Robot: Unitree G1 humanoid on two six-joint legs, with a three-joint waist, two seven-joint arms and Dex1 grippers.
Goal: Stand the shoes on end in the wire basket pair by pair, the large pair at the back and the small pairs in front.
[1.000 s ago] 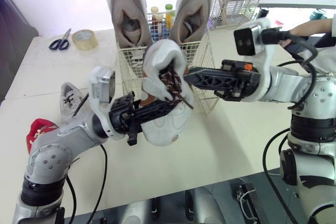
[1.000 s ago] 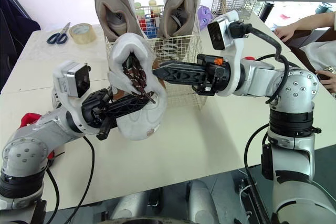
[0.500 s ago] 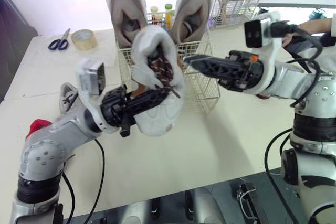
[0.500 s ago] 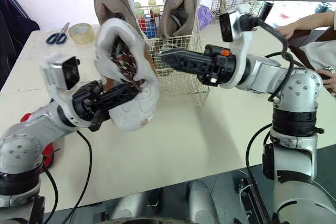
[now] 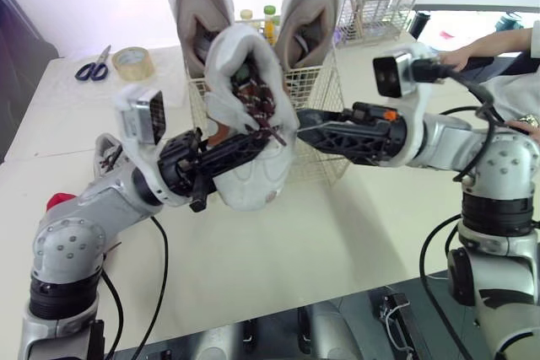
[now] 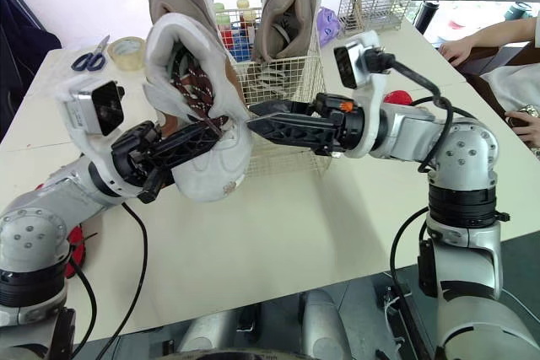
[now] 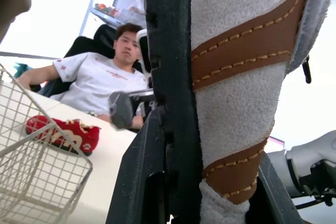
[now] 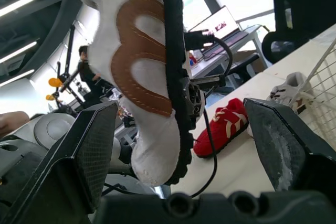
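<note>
My left gripper (image 5: 243,146) is shut on a white shoe (image 5: 253,179) with brown stripes and dark laces, held in the air, toe down, just in front of the wire basket (image 5: 319,156). My right gripper (image 5: 302,121) is open, its fingers pointing at the shoe's right side, close to it. In the right wrist view the two pads (image 8: 86,150) stand wide apart with the shoe (image 8: 142,77) ahead of them. The large beige pair (image 5: 201,14) stands on end at the back of the basket. A small grey shoe (image 5: 108,158) and a red shoe (image 5: 57,201) lie on the table behind my left arm.
Scissors (image 5: 91,65) and a tape roll (image 5: 133,62) lie at the far left of the table. Bottles (image 5: 270,16) and a wire rack with sticks (image 5: 380,4) stand behind the basket. A person's hand (image 5: 498,43) rests at the far right.
My right gripper opened and let go of the white shoe, drew back, then dropped beside it again. The left arm carried the shoe a little up and left.
</note>
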